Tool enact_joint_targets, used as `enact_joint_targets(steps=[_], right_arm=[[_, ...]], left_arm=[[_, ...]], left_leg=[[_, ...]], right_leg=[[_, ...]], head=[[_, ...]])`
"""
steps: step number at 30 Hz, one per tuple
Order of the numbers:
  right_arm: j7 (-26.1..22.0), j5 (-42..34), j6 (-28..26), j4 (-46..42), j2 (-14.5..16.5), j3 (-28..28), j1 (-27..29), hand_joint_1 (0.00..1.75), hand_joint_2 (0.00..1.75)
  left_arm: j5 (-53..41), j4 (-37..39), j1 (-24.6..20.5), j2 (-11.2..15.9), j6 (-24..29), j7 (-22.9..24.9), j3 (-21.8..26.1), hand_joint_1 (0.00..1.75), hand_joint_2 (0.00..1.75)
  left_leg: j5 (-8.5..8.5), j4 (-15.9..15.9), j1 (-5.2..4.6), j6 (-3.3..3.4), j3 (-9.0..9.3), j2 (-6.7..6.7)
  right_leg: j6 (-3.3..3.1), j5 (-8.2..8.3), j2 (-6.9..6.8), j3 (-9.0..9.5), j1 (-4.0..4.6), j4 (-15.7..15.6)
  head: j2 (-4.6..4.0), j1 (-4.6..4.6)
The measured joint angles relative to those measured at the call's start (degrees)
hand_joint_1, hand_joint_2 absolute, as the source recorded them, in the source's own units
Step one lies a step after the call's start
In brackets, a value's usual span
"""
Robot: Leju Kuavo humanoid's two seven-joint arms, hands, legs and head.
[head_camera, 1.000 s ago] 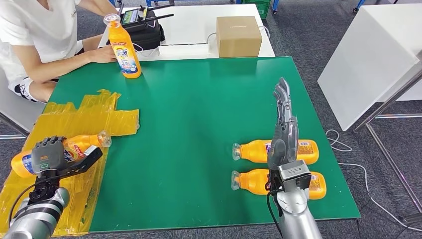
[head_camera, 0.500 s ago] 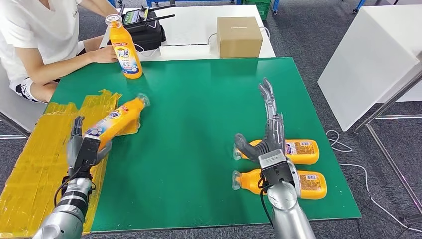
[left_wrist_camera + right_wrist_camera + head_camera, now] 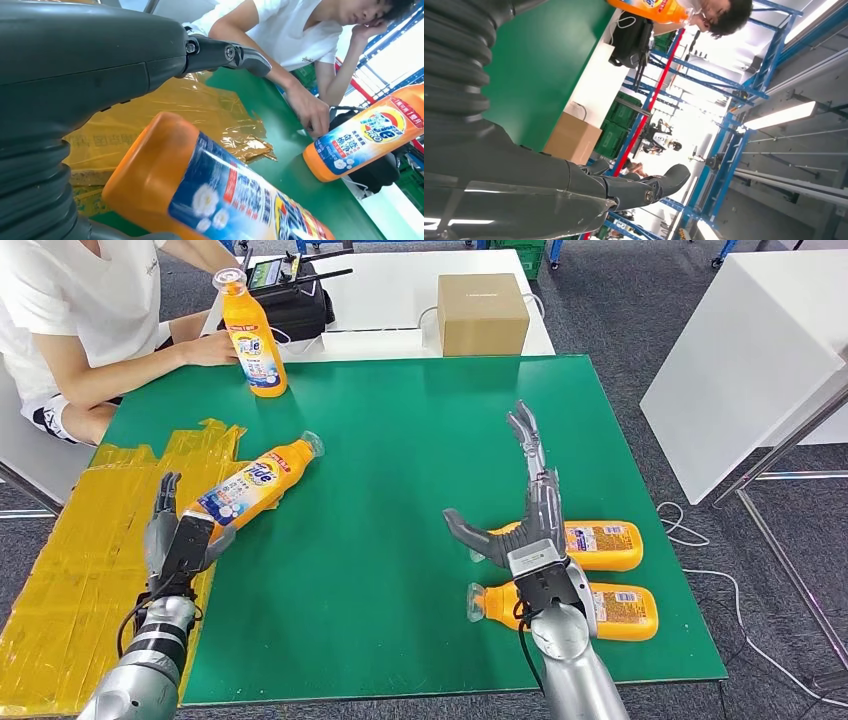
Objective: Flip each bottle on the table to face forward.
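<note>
At about 9 o'clock on the green table (image 3: pixel 400 440) the left hand (image 3: pixel 178 538) has its fingers spread beside the base of a lying bottle (image 3: pixel 252 483), whose label faces up and whose cap points toward 2 o'clock. In the left wrist view that bottle (image 3: pixel 220 195) lies close under the hand, but I cannot tell whether the fingers touch it; they do not look wrapped around it. It rests half on the yellow plastic sheet (image 3: pixel 90 540). At 11 o'clock a person's hand (image 3: pixel 208 348) rests on the table beside an upright bottle (image 3: pixel 252 335).

Toward 4 o'clock the right hand (image 3: pixel 530 520) hangs open and empty above the table, fingers stretched toward 12 and thumb splayed toward 9, just over the neck of the upper lying bottle (image 3: pixel 590 543). The lower lying bottle (image 3: pixel 610 608) sits just below it; both have caps pointing to 9 o'clock (their visible labels look like small print, so probably the backs).

The step seems to be setting down and releasing the left bottle. To turn the two on the right over later, bring the right hand down over the upper bottle's middle, close around the body rather than the narrow neck, and roll it about its long axis without nudging its neighbour.
</note>
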Motion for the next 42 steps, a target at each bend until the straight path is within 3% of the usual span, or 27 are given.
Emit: enact_joint_targets(steps=[6, 10, 13, 15, 20, 28, 34, 42], right_arm=[[0.01, 0.70, -0.66, 0.19, 0.00, -0.05, -0.11, 0.00, 1.75], [0.65, 4.88, -2.80, 0.29, -0.03, -0.58, -0.09, 0.00, 1.75], [2.92, 13.25, -5.40, 0.35, -0.39, -0.86, -0.03, 0.00, 1.75], [4.05, 17.13, -6.38, 0.43, -0.76, -0.99, 0.01, 0.00, 1.75], [4.60, 18.70, -6.91, 0.65, -1.43, -1.17, 0.02, 0.00, 1.75], [6.52, 22.21, -7.24, 0.88, -2.03, -1.18, -0.04, 0.00, 1.75], [14.26, 39.02, -5.22, 7.57, -6.38, -1.70, -1.93, 0.00, 1.75], [14.23, 43.31, 1.67, 21.35, -14.27, -3.93, -7.12, 0.00, 1.75]], left_arm=[[2.64, -0.68, 0.22, -0.27, -1.77, -0.73, 0.04, 0.00, 1.75], [14.36, -7.02, 2.17, -2.08, -10.73, -1.44, 0.04, 0.00, 1.75], [23.21, -15.77, 5.20, -4.14, -19.57, 0.48, -0.32, 0.00, 1.75], [26.02, -21.19, 7.05, -5.32, -22.41, 1.80, -0.80, 0.00, 1.75], [27.09, -29.28, 9.53, -6.95, -23.51, 2.90, -1.55, 0.00, 1.75], [28.81, -33.22, 10.71, -7.74, -24.99, 3.09, -2.11, 0.00, 1.75], [35.13, -39.60, 14.07, -9.30, -31.38, 6.38, -5.17, 0.00, 1.75], [38.59, -43.61, 16.67, -10.26, -32.89, 7.32, -10.99, 0.00, 1.75]], left_leg=[[0.00, 0.00, -0.01, 0.00, 0.00, 0.00], [-0.01, 0.01, -0.01, 0.01, -0.01, 0.01], [-0.02, 0.01, -0.02, 0.02, -0.02, 0.06], [-0.03, 0.01, -0.03, 0.02, -0.04, 0.06], [-0.03, 0.00, -0.02, 0.02, -0.04, 0.06], [-0.02, 0.00, 0.00, 0.02, -0.04, 0.06], [-0.03, 0.01, -0.11, 0.03, -0.07, -0.06], [-0.03, 0.04, -0.21, 0.07, -0.09, -0.08]], right_leg=[[0.00, 0.00, 0.00, -0.01, 0.00, 0.00], [0.00, 0.00, 0.00, -0.02, 0.00, -0.01], [0.00, 0.00, 0.01, -0.05, -0.01, -0.02], [0.01, 0.00, 0.01, -0.05, -0.01, -0.03], [0.00, 0.00, 0.01, -0.05, -0.01, -0.03], [0.00, 0.00, 0.01, -0.05, 0.00, -0.02], [0.01, 0.00, -0.03, -0.03, -0.08, -0.06], [0.04, 0.02, -0.04, -0.02, -0.21, -0.07]], head=[[0.00, 0.00], [0.00, 0.00], [0.00, 0.00], [0.00, 0.00], [0.00, -0.01], [0.00, -0.01], [0.00, -0.01], [0.00, -0.01]])
